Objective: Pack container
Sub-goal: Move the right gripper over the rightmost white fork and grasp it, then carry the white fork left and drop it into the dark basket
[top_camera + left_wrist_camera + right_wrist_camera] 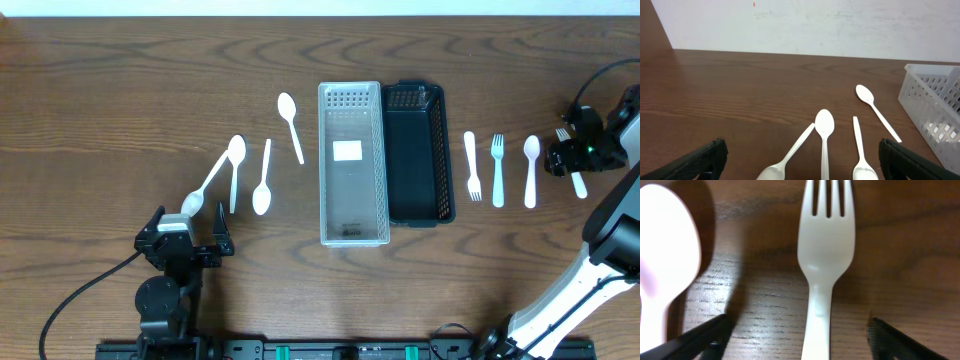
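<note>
Straddling the white fork (826, 255), the right hand (797, 332) hovers with fingers (702, 339) spread apart.

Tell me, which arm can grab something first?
Right, probably: the right gripper is open, low over a white fork centred between its fingers. The left gripper, also open, is farther from its spoons.

No text can be read anywhere; the white label (347, 151) inside the clear basket (324, 170) looks blank, perhaps too small.
</note>
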Available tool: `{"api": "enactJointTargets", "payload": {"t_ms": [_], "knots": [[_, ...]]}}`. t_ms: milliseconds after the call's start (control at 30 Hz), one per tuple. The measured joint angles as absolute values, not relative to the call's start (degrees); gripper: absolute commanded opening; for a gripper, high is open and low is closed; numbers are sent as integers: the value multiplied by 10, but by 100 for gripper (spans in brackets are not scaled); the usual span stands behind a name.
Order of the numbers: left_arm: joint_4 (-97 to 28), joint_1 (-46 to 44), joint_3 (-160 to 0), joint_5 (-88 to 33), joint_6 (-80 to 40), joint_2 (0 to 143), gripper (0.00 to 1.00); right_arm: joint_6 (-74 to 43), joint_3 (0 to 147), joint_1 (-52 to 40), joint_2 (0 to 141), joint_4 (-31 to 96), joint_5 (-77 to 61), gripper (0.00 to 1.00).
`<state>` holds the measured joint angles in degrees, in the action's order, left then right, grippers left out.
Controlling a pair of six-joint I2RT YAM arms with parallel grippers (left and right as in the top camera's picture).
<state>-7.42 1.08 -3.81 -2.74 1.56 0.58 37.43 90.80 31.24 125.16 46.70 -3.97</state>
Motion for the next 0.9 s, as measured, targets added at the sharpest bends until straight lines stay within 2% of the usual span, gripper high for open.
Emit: {"api": "enactJointTargets", "payload": {"t_ms": [333, 500, 700, 900], "knots": [[-74, 11, -38, -27, 16, 6, 98, 362, 908, 312, 1252, 461, -40, 20], [-74, 11, -38, -27, 16, 6, 98, 347, 908, 312, 1253, 460, -31, 3], [-74, 11, -38, -27, 16, 6, 98, 327, 926, 312, 1259, 477, -10, 1], [-74, 11, -38, -27, 16, 6, 98, 291, 1020, 303, 1274, 567, 0, 1]]}}
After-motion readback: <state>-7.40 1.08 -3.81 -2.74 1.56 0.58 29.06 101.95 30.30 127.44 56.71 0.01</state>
